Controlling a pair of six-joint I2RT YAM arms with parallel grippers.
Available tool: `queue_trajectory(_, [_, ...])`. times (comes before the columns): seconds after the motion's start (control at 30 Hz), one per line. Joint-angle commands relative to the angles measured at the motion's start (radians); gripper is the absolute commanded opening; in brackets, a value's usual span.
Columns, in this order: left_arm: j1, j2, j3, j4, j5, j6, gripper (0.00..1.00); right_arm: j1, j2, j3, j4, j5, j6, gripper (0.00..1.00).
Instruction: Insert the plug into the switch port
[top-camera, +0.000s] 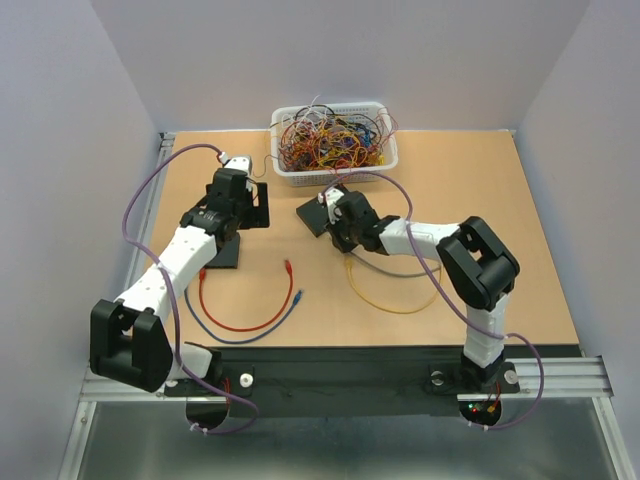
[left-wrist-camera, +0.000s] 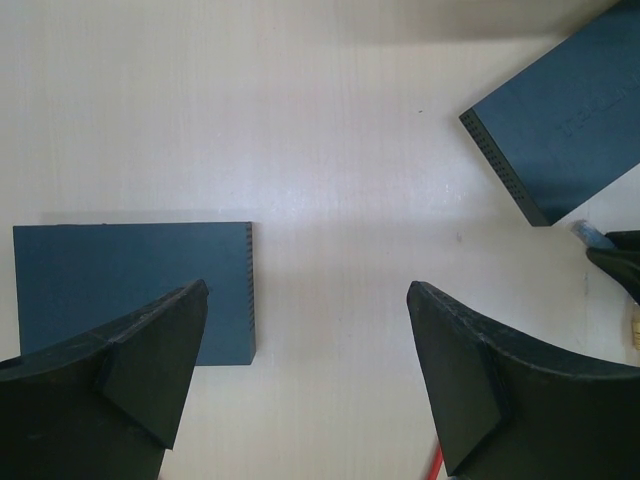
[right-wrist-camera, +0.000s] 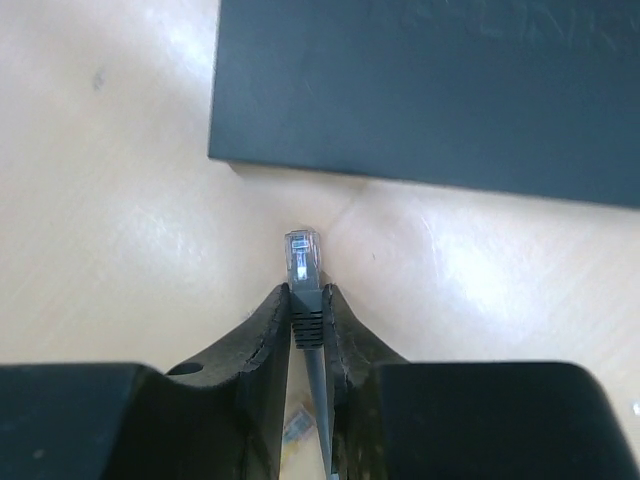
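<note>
**Left arm** (top-camera: 165, 265): reached fwd; left gripper (left-wrist-camera: 308, 335) is spread wide over the tan wooden tabletop (left-wrist-camera: 330, 120), nothing grasped.

**Flat matte-black rectangular boxes:** 2 are counted from the left wrist. Left box (left-wrist-camera: 120, 280) lies beside the left finger. Right box (left-wrist-camera: 570, 100) lies well apart, with the switch port (left-wrist-camera: 503, 168) lining its narrow edge.

**Right arm** (top-camera: 420, 238): folded leftward; right gripper (right-wrist-camera: 305, 292) is clenched on 1 grey cable (right-wrist-camera: 318, 390) just behind its clear plug (right-wrist-camera: 302, 250). The plug is aimed at a box edge, not touching, with bare tabletop betw. them.

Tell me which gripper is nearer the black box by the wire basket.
Right. The right gripper, shut on the plug, sits just short of that box; the left gripper hovers open farther left, by the other box.
</note>
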Motion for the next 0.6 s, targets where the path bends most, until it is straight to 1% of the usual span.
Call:
queue_trajectory(0.0, [0.007, 0.002, -0.021, 0.023, -0.003, 0.004, 0.93, -0.021, -0.059, -0.055, -0.044, 0.034, 0.037, 0.04])
queue_trajectory(0.07, [0.005, 0.004, -0.022, 0.023, 0.001, 0.004, 0.93, -0.033, -0.097, -0.080, -0.041, 0.063, 0.052, 0.01])
queue_trajectory(0.3, [0.005, 0.054, -0.007, 0.039, 0.053, 0.006, 0.93, -0.142, -0.209, -0.151, -0.037, 0.108, 0.166, 0.00])
queue_trajectory(0.43, [0.005, 0.129, 0.040, 0.017, 0.070, -0.008, 0.93, -0.206, -0.203, -0.139, -0.035, 0.117, 0.207, 0.00])
queue_trajectory(0.57, [-0.009, 0.215, 0.128, -0.035, 0.015, -0.073, 0.92, -0.242, -0.166, -0.088, -0.035, 0.124, 0.226, 0.00])
